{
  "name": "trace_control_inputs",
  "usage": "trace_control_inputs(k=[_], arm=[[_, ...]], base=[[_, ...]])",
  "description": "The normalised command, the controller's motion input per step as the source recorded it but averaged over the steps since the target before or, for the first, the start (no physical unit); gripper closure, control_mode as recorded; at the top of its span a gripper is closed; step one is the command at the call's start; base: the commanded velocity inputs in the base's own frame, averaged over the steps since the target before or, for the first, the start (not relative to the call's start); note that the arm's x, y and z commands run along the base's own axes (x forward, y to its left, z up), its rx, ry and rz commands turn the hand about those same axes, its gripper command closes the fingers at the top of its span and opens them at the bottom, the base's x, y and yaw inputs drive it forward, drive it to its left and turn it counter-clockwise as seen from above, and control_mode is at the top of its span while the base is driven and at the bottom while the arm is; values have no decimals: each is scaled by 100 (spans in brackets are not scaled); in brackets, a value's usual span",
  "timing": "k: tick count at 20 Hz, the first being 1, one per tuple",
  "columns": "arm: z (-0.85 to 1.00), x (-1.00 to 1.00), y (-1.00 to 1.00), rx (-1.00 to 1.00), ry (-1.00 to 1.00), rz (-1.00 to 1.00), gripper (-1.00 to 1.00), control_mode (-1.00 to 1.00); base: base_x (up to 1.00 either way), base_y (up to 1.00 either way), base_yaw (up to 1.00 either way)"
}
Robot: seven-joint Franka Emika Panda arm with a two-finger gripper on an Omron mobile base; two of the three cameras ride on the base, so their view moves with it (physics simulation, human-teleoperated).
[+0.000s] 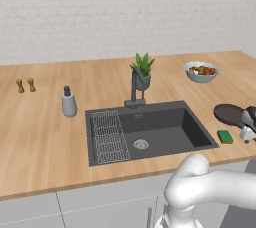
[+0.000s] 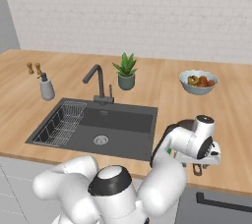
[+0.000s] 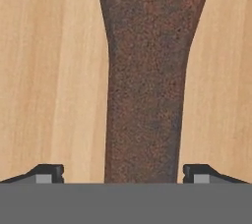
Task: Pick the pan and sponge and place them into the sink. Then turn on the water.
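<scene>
hovering low over the pan's handle (image 3: 145, 95), the hand (image 3: 123, 171) has its two finger tips spread apart, one on each side of the handle with bare wood showing between each tip and the handle; hand open, gripping nothing. in the hand view the handle runs up the middle of the frame, rusty dark brown, widening toward the top.

left base view: the hand (image 1: 248, 127) sits at the right edge of the frame, over the near part of the pan (image 1: 229, 114). the pan lies flat on the bench (image 1: 40, 127), right of the sink (image 1: 150, 132) and apart from its rim. the sponge (image 1: 225, 136) lies on the bench just in front of the pan, close to the sink's right front corner, not touching the hand as far as can be told.

right base view: the hand's white wrist covers most of the pan (image 2: 183, 123).

sink holds a wire rack (image 1: 108, 137) in its left part and a round drain (image 1: 141, 144) in the middle. faucet (image 1: 135, 89) stands behind the sink; potted plant (image 1: 143, 71) just beside it. fruit bowl (image 1: 201, 71) further back right. soap dispenser (image 1: 68, 102) and two small shakers (image 1: 25, 85) left of the sink.
</scene>
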Motion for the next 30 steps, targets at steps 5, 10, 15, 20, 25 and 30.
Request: trace_control_inputs(k=[5, 10, 15, 20, 25, 30], arm=[[-1, 0, 0, 0, 0, 1, 100, -100], [0, -3, 0, 0, 1, 0, 100, -100], [13, -11, 0, 1, 0, 0, 100, -100], [38, -17, 1, 1, 0, 1, 100, -100], [42, -17, 14, 2, -2, 1, 100, -100], [47, -1, 30, 5, -13, 6, 100, -100]], base=[[0, 0, 0], [0, 0, 0], [0, 0, 0], [0, 0, 0], [0, 0, 0], [0, 0, 0]])
